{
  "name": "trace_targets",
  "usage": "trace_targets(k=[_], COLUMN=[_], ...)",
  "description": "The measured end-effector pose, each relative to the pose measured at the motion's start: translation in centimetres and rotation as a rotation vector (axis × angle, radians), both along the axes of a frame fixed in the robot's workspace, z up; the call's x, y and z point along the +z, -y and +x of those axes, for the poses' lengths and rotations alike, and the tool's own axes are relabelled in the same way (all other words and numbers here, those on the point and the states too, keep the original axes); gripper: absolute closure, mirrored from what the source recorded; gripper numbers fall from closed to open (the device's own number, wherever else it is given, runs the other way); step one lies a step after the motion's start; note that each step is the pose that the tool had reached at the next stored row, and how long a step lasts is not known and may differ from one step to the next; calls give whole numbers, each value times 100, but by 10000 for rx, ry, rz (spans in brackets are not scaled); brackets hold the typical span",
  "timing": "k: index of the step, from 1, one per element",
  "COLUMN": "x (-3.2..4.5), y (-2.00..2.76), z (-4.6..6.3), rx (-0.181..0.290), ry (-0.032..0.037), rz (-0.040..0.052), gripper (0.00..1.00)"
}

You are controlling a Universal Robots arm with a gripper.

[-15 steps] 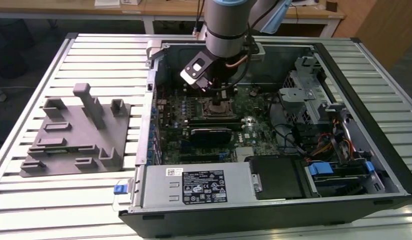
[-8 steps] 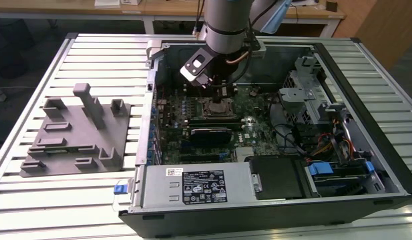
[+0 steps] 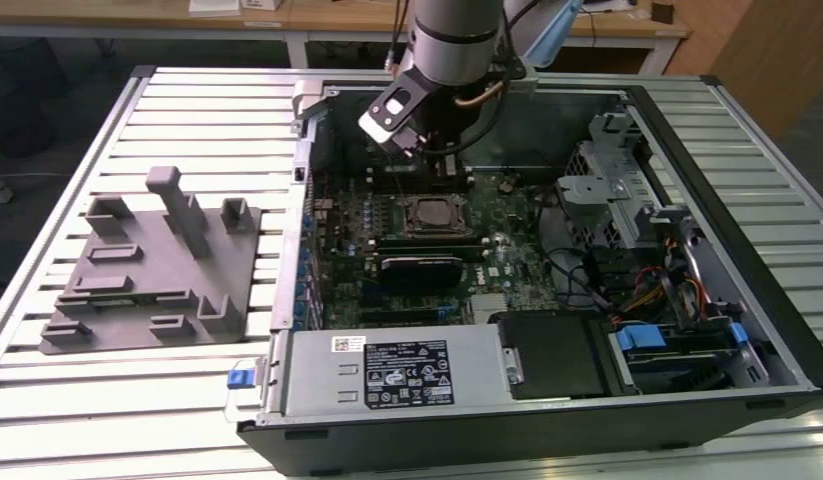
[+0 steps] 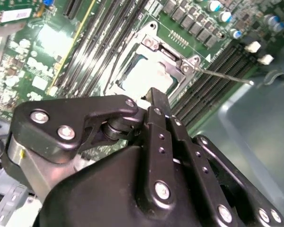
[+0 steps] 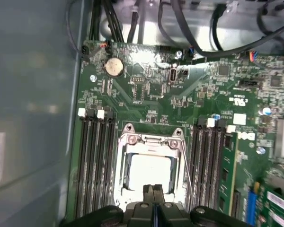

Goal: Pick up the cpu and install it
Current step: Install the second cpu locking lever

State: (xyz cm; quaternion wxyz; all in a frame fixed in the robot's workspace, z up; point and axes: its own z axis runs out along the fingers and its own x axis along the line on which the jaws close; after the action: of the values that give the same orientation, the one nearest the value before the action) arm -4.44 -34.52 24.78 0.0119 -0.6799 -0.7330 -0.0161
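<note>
The cpu (image 5: 149, 172), a pale silver square, lies flat inside the metal socket frame (image 5: 151, 139) on the green motherboard (image 5: 146, 94). In the second wrist view the cpu (image 4: 144, 75) sits just beyond my black fingertips. My gripper (image 5: 154, 188) is shut with nothing between its fingers, hovering just above the near edge of the chip. In the exterior view the gripper (image 3: 438, 170) hangs inside the open computer case, a little behind and above the socket (image 3: 431, 212).
A grey fixture plate (image 3: 151, 280) with upright posts lies on the slatted table at the exterior view's left. Inside the case are the power supply (image 3: 384, 370), a drive cage (image 3: 625, 190), cables (image 3: 658, 290), and memory slots (image 5: 94, 161) flanking the socket. A thin socket lever (image 4: 222, 75) sticks out.
</note>
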Motion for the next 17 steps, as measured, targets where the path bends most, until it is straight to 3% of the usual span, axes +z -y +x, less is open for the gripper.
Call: trace_targets(k=[2, 4, 17], x=[61, 73, 57], y=[0, 0, 0], z=[0, 0, 0], rx=[0, 81, 2417], ry=[0, 0, 0], rz=[-1, 0, -1], gripper=[89, 89, 89])
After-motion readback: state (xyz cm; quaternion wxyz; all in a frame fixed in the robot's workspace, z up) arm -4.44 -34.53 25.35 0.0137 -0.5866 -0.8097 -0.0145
